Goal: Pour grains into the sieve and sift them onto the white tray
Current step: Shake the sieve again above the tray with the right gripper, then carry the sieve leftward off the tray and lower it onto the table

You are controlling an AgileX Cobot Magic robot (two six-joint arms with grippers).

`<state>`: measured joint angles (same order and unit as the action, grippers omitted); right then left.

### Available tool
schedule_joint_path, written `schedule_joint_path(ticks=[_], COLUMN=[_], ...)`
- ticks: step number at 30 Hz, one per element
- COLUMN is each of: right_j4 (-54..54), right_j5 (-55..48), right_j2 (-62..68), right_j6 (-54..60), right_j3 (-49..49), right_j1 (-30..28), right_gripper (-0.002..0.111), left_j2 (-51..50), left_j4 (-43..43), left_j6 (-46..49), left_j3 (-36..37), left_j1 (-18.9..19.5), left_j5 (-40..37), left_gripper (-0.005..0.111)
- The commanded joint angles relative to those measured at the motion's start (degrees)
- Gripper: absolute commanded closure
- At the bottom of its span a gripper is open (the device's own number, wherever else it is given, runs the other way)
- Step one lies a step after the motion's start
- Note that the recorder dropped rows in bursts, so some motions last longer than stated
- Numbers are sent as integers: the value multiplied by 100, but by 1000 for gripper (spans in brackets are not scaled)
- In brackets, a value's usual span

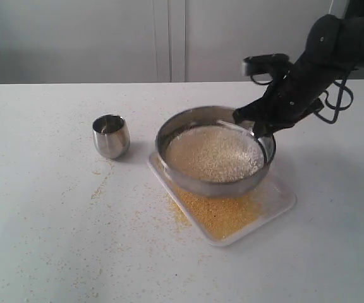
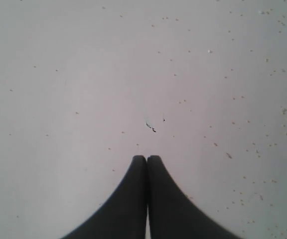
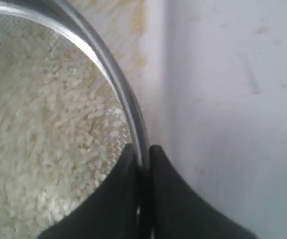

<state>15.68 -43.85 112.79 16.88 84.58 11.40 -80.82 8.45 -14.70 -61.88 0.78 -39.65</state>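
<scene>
Right gripper (image 3: 142, 149) pinched the far-right rim of the sieve (image 1: 198, 183), jaws nearly together, one finger inside above the pale grains (image 1: 213, 154) and one outside. I saw its arm slant down from the far right. The sieve sat over the white tray (image 1: 280, 201), where yellow meal (image 1: 223, 216) lay; touching or not, I couldn't tell. Left gripper (image 2: 147, 158) was closed on nothing above the speckled table (image 2: 83, 74).
</scene>
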Motion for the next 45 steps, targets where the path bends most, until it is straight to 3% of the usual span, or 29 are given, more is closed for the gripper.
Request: schedule_joint_path(ticks=[1, 2, 3, 5, 6, 9, 16, 28, 35, 45], right_j4=[343, 153, -56, -333, -230, 128, 1362, 1362, 1326, 1244], right_j5=[-434, -530, -332, 200, 300, -79, -480, -298, 524, 393], right_j2=[-64, -64, -64, -64, -64, -75, -327, -396, -145, 678], right_j6=[2217, 2332, 1691, -664, -987, 611, 1212, 1438, 1631, 1369], right_j3=[39, 25, 16, -36, -69, -69, -69, -69, -69, 829], right_j1=[61, 62, 39, -115, -115, 3, 422, 1726, 2668, 2885], right_gripper=[108, 108, 108, 108, 108, 108, 108, 108, 108, 108], left_j2=[44, 44, 44, 44, 44, 44, 44, 44, 44, 44], left_j4=[-15, -15, -15, -15, -15, -15, -15, -15, -15, -15], left_j6=[-51, -51, -51, -51, -51, -51, -51, -51, -51, -51], left_j3=[20, 20, 20, 20, 20, 20, 20, 20, 20, 20], left_j1=[20, 20, 20, 20, 20, 20, 20, 20, 20, 20], left_j5=[-49, -49, -49, -49, -49, -37, -37, -37, -37, -37], left_gripper=[107, 107, 107, 107, 107, 107, 107, 107, 107, 107])
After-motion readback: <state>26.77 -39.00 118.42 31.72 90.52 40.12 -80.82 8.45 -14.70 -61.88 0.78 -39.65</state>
